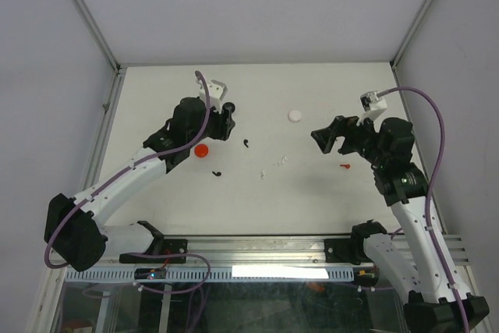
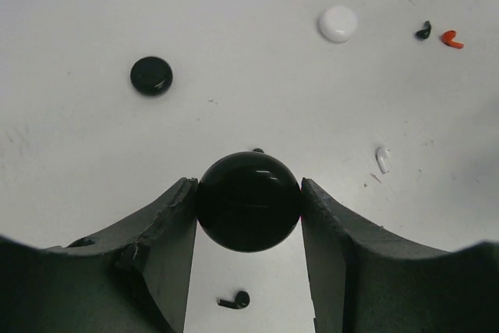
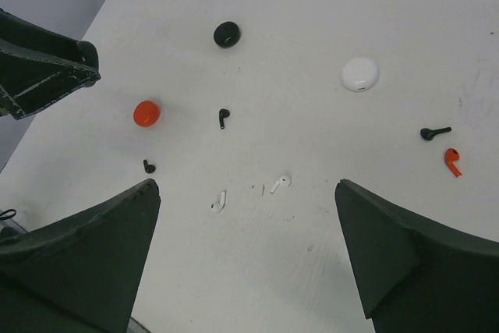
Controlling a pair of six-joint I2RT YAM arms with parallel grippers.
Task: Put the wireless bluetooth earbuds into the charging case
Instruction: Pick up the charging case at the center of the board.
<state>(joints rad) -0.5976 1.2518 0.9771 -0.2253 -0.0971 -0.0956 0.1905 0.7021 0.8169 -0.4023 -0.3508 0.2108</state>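
My left gripper is shut on a round black charging case and holds it above the table. A black earbud lies on the table under it. In the top view this gripper hangs over the table's left half. My right gripper is open with nothing in it, above two white earbuds. Further black earbuds and a red earbud lie loose on the white table.
A second black disc, a white disc and a red disc lie on the table. The red disc sits beside the left forearm. Grey walls with metal posts enclose the table on three sides.
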